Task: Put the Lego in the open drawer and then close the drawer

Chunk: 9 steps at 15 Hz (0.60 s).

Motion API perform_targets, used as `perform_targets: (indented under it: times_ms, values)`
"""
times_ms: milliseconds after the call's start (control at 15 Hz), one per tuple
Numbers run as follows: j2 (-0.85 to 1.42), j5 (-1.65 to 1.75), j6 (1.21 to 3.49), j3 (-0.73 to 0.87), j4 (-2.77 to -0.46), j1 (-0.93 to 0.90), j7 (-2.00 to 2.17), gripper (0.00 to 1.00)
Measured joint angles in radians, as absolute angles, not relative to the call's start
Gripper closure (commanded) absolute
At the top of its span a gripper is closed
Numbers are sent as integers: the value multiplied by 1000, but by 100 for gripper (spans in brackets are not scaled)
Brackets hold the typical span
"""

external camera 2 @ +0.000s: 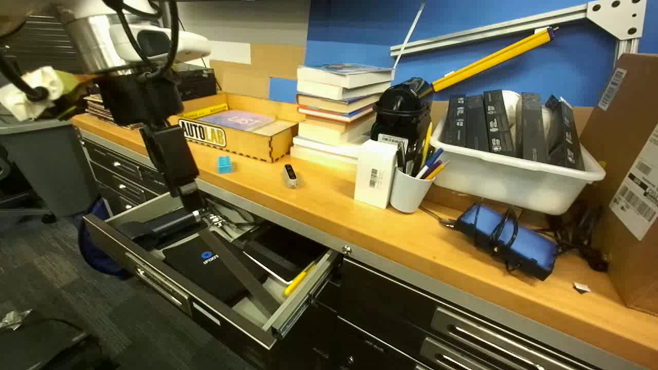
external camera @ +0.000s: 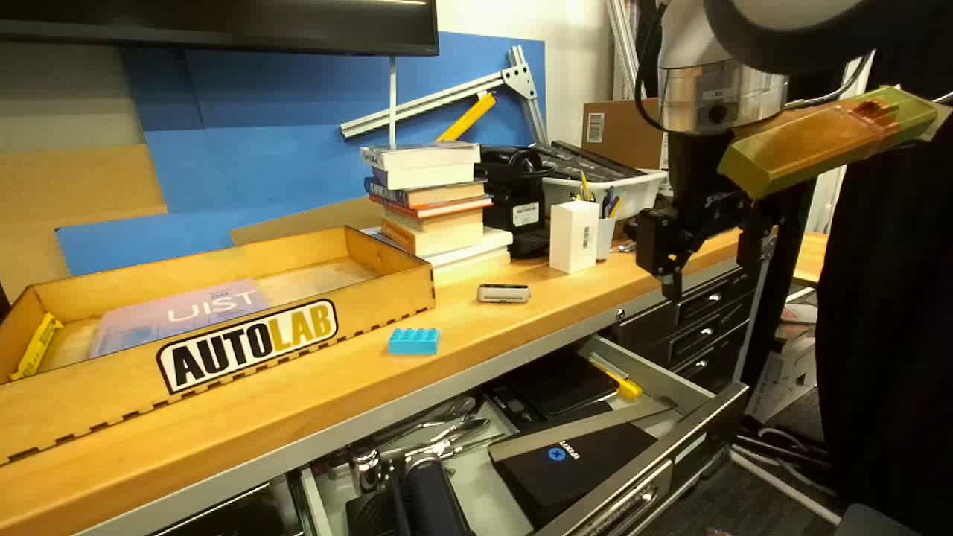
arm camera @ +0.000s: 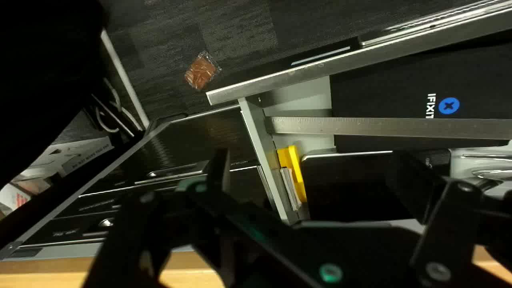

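The Lego [external camera: 413,342] is a bright cyan-blue brick lying studs up on the wooden countertop, near its front edge and in front of the AUTOLAB box; it also shows in an exterior view [external camera 2: 224,165]. It is out of the wrist view. The dark grey drawer [external camera: 644,465] is pulled open below the countertop, also seen in an exterior view [external camera 2: 180,280] and in the wrist view [arm camera: 280,78]. My gripper [external camera: 715,257] is open and empty, pointing down above the drawer's end with the yellow tool. Its fingers stand wide apart in the wrist view [arm camera: 316,172].
The wooden AUTOLAB box [external camera: 387,279] stands behind the Lego. A small grey-white device [external camera: 504,293], a book stack [external camera: 435,223] and a white box [external camera: 573,237] stand along the countertop. The drawer holds a black IFIXIT case [external camera 2: 205,267], a metal ruler [arm camera: 380,126] and a yellow tool [arm camera: 295,168].
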State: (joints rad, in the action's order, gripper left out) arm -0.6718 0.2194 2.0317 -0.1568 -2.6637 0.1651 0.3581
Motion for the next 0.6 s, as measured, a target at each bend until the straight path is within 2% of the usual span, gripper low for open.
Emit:
perform_targets:
  times_ms: [600]
  values:
    - [-676,219,2032,-157,-2657,165,358,0]
